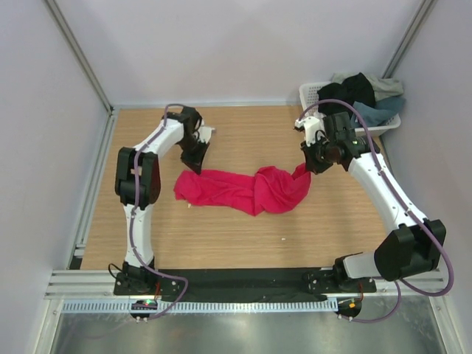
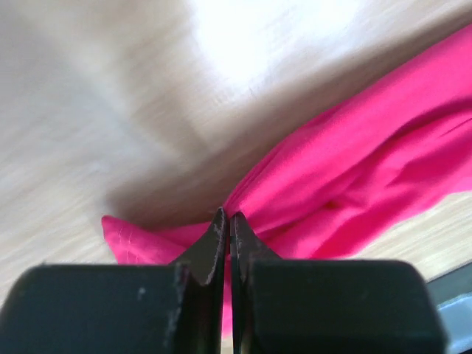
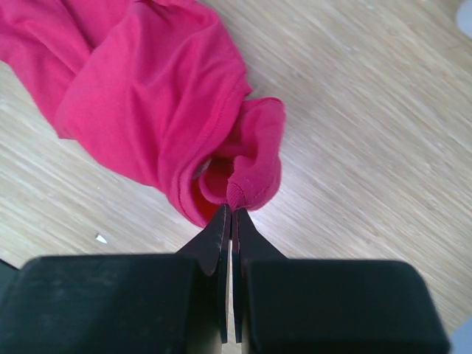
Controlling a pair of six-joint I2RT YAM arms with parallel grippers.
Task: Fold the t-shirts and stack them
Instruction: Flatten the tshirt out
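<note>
The crimson-pink t-shirt (image 1: 243, 189) lies bunched and twisted across the middle of the wooden table (image 1: 236, 236). My left gripper (image 1: 197, 169) is at its left end and my right gripper (image 1: 304, 169) is at its right end. In the left wrist view the left gripper (image 2: 229, 215) is shut, with pink cloth (image 2: 354, 169) showing in the slit between the fingers. In the right wrist view the right gripper (image 3: 231, 210) is shut on a stitched hem fold of the shirt (image 3: 147, 88). Black (image 1: 346, 90), slate-blue (image 1: 380, 114) and grey-green (image 1: 385, 84) shirts sit piled in the basket.
The white lattice basket (image 1: 308, 93) stands at the back right corner, just behind the right arm. Pale walls close in the table at the back and both sides. A black strip and metal rail (image 1: 243, 284) run along the near edge by the arm bases.
</note>
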